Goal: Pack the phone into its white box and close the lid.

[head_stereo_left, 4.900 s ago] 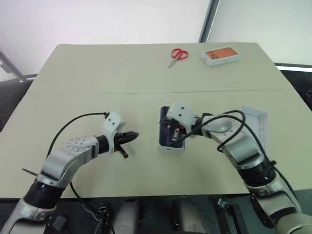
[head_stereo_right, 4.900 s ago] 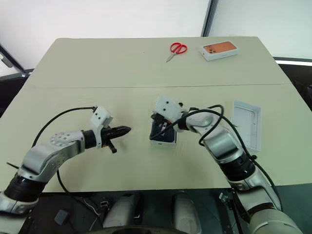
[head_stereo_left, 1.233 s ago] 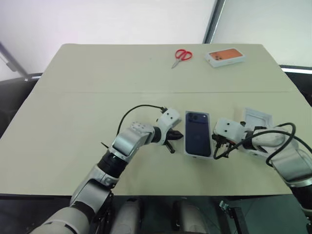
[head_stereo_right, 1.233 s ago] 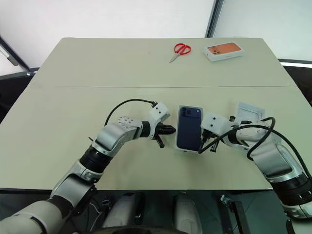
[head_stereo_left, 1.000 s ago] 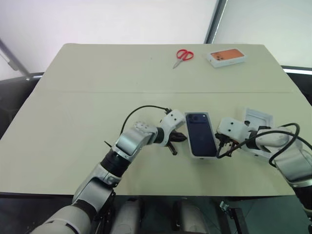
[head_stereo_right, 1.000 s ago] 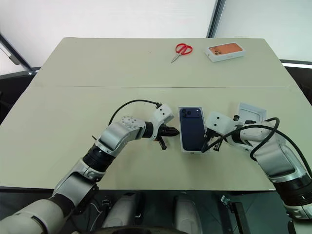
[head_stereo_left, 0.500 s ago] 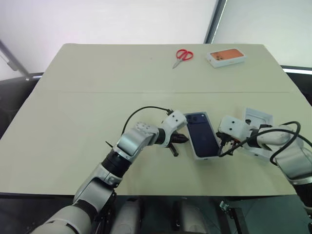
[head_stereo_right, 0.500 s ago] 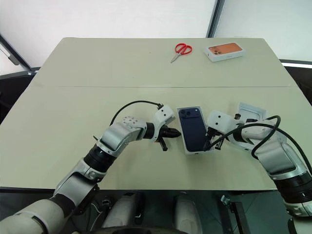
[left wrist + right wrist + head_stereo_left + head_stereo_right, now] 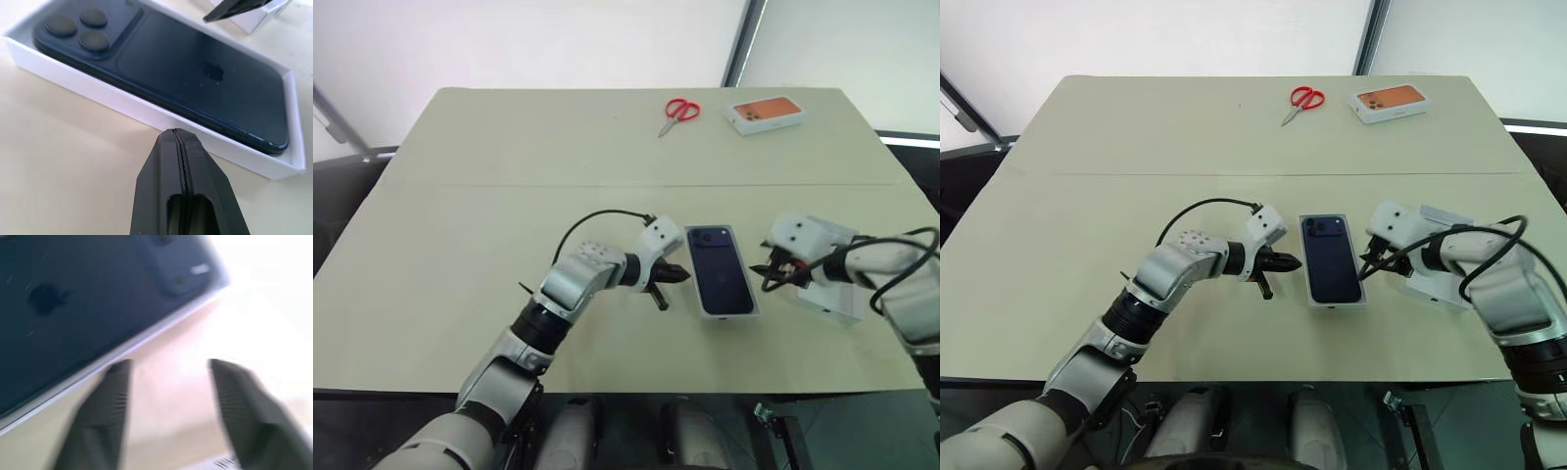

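From where I stand, the phone (image 9: 720, 276) lies back-up inside the white box (image 9: 738, 315), which sits flat on the surface (image 9: 489, 147) near its front middle. The left end effector (image 9: 681, 277) hangs just beside the box's left wall, its black fingers pressed together and holding nothing. The left wrist view makes that plain: the two fingers (image 9: 183, 191) meet along a thin seam, tip close to the box wall, and the phone's three lenses and logo are visible there, which the head views hardly show. The right end effector (image 9: 766, 271) hovers off the box's right side, fingers spread apart and empty; its wrist view is blurred but shows a gap between the two fingers above the box edge. A white piece (image 9: 830, 299) lies under the right arm. Far back sit red scissors (image 9: 674, 112) and a white box with orange top (image 9: 765, 114).
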### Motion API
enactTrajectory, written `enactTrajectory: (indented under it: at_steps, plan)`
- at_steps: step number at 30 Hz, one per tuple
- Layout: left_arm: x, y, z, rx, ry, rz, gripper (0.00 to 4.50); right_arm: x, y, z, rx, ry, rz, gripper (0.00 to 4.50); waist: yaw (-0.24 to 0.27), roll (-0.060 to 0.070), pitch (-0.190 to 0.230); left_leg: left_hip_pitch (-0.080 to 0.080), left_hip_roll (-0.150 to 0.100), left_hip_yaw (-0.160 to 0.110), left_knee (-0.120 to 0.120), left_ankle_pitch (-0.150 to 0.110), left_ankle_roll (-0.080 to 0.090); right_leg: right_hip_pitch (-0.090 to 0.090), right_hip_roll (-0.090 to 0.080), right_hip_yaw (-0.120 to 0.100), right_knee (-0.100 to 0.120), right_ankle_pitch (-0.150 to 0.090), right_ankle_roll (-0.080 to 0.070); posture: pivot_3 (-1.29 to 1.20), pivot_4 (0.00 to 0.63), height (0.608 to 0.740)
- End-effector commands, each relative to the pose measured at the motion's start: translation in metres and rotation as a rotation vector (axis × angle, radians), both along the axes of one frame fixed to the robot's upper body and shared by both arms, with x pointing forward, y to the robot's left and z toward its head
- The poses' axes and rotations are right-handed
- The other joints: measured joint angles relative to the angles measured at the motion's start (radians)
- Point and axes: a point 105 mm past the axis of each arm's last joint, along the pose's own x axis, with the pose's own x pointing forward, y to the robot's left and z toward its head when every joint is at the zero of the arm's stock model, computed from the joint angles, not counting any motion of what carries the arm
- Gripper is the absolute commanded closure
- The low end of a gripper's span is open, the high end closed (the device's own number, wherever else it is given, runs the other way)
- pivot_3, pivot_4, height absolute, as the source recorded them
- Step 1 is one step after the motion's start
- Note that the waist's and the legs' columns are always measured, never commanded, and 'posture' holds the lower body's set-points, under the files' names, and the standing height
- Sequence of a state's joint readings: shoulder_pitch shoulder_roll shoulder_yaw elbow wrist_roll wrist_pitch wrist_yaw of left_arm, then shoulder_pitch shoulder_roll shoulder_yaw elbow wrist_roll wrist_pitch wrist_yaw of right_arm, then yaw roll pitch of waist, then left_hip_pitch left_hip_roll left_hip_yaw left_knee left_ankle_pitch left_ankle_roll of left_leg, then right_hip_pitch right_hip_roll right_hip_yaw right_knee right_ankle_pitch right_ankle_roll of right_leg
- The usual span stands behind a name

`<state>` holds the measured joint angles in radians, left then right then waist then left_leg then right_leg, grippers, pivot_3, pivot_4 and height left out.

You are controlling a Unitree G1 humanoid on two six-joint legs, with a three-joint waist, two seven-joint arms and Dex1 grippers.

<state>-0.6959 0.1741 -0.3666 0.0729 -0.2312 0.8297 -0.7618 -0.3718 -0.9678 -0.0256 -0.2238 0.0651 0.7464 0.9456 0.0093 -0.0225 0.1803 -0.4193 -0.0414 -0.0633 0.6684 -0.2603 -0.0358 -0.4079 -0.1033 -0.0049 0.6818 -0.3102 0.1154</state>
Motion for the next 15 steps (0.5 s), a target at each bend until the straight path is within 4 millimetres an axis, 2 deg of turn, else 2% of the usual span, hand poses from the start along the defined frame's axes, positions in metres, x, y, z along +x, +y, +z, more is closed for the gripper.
enactTrajectory:
  at_steps: [1, 4, 6, 9, 15]
  plan:
    - [-0.001, 0.010, 0.030, -0.123, -0.121, -0.023, 4.50, 0.001, -0.026, 0.025, 0.116, -0.026, -0.226, 0.06, 0.000, 0.000, 0.000, 0.000, 0.000, 0.000, 0.000, 0.000, 0.000, 0.000, 0.000, 0.000, 0.000, 0.000, 0.000, 0.00, 0.150, 0.697]
    - [-0.015, 0.021, 0.043, -0.198, -0.195, -0.095, 4.50, -0.002, -0.046, 0.018, 0.211, 0.038, -0.440, 0.06, 0.001, 0.000, 0.000, 0.000, 0.001, 0.000, 0.000, 0.000, 0.000, 0.000, 0.000, 0.000, 0.000, 0.000, 0.000, 0.00, 0.150, 0.697]
    - [-0.025, 0.026, 0.047, -0.230, -0.236, -0.143, 4.50, -0.005, -0.052, 0.012, 0.243, 0.085, -0.543, 0.06, 0.001, 0.001, 0.000, 0.000, 0.001, 0.000, 0.000, 0.000, 0.000, 0.000, -0.001, 0.000, 0.000, 0.000, 0.000, 0.00, 0.150, 0.697]
    - [-0.039, 0.037, 0.048, -0.257, -0.275, -0.207, 4.50, -0.009, -0.047, 0.003, 0.291, 0.153, -0.632, 0.06, 0.001, 0.001, -0.001, 0.000, 0.000, 0.000, -0.001, 0.000, 0.000, 0.000, -0.001, 0.000, 0.000, 0.000, 0.000, 0.00, 0.150, 0.697]
    - [-0.040, 0.044, 0.044, -0.260, -0.268, -0.200, 4.50, -0.006, -0.048, -0.006, 0.327, 0.208, -0.772, 0.06, 0.000, 0.002, -0.001, 0.000, 0.000, 0.001, -0.001, -0.001, 0.002, -0.001, -0.001, 0.000, 0.000, 0.000, 0.000, 0.00, 0.150, 0.697]
